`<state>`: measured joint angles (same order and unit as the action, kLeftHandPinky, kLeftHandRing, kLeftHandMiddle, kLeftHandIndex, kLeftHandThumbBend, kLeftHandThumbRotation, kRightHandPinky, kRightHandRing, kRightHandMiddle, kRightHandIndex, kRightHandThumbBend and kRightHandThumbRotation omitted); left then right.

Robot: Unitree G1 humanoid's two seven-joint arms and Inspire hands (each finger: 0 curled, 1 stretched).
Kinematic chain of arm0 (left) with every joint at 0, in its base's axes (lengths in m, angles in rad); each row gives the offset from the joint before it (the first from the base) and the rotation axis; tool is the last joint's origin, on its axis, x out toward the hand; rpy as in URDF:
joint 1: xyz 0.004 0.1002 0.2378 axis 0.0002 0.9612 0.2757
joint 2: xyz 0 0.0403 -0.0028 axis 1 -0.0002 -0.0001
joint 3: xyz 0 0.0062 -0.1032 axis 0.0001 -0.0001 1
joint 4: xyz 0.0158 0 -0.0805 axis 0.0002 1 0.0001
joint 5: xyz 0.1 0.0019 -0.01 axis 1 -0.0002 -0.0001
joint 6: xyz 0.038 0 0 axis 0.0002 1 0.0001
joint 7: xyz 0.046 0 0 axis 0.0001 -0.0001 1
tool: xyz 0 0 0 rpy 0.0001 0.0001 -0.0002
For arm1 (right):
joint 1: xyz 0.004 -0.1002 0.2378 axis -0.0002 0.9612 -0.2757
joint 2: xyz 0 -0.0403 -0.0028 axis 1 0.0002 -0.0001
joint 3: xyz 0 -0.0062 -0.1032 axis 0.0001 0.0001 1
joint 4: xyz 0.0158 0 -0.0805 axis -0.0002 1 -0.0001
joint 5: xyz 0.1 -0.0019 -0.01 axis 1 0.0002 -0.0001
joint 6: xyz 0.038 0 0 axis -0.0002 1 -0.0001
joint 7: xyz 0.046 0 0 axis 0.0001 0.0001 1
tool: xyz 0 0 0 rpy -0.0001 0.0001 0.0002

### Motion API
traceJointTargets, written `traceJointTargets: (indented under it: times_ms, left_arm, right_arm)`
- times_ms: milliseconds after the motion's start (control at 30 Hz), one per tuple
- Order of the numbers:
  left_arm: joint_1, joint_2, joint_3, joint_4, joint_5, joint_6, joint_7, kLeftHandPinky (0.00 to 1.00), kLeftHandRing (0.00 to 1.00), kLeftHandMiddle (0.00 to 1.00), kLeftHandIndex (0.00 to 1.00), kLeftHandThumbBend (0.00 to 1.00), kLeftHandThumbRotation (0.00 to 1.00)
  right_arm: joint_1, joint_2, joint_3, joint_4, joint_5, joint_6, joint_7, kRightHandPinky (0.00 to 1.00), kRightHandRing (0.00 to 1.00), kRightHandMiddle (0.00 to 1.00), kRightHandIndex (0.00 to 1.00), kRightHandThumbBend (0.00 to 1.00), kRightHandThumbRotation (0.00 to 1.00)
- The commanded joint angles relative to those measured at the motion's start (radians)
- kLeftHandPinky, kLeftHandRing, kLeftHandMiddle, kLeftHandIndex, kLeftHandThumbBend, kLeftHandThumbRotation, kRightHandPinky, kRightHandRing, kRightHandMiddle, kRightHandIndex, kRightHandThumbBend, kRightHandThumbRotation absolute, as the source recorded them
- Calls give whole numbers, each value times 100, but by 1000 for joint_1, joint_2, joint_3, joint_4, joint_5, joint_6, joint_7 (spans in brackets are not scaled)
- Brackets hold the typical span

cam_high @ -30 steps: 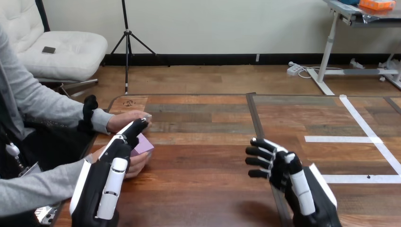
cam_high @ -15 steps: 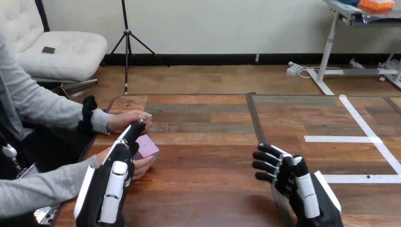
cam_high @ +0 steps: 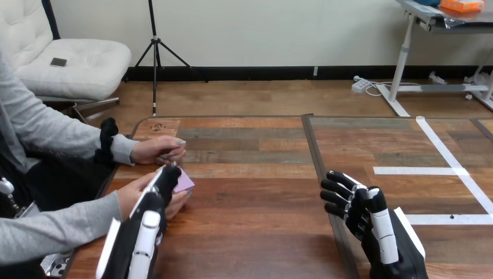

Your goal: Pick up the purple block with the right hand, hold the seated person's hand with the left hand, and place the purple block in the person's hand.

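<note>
Left hand (cam_high: 150, 204) at your 8 o'clock lies straight-fingered over the person's nearer hand (cam_high: 129, 195), which holds the purple block (cam_high: 185, 182), axis hidden; right hand (cam_high: 356, 204), 4 o'clock, spread, empty.

I get bright, even light across the tabletop (cam_high: 256, 197); a mild sheen lies on its near boards, and only soft, faint shadows sit under the right robot hand (cam_high: 356, 203).
</note>
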<state>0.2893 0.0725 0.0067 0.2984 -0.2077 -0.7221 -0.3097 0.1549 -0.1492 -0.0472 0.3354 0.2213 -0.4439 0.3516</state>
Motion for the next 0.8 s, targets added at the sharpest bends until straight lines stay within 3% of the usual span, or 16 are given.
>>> traceJointTargets:
  times_ms: [0, 100, 233, 333, 600, 767]
  left_arm:
    - [-72, -23, 13, 82, -2, -65, -13, 100, 96, 92, 90, 49, 100]
    - [-89, -30, 20, 125, -2, -105, -13, 100, 96, 92, 90, 48, 100]
    - [-97, -20, 20, 120, 8, -92, -8, 100, 96, 93, 90, 48, 100]
    - [-110, -25, 24, 143, 8, -107, -5, 100, 96, 93, 91, 42, 100]
    - [-110, -22, 16, 134, 1, -87, -12, 100, 97, 95, 93, 48, 100]
    - [-114, -26, 15, 145, 1, -93, -11, 100, 96, 95, 94, 47, 100]
  right_arm:
    - [-78, 22, -10, 12, 3, -29, 0, 92, 88, 87, 86, 74, 100]
    - [-80, 22, -11, 15, 2, -28, 3, 95, 89, 88, 87, 74, 100]
    - [-91, 20, -12, 33, -3, -40, 7, 97, 90, 89, 88, 74, 100]
    - [-95, 20, -13, 41, -3, -44, 9, 99, 92, 91, 89, 74, 100]
    - [-99, 14, -10, 40, -6, -32, 16, 100, 93, 92, 90, 74, 100]
    - [-102, 19, -12, 45, -10, -36, 12, 100, 93, 92, 90, 74, 100]
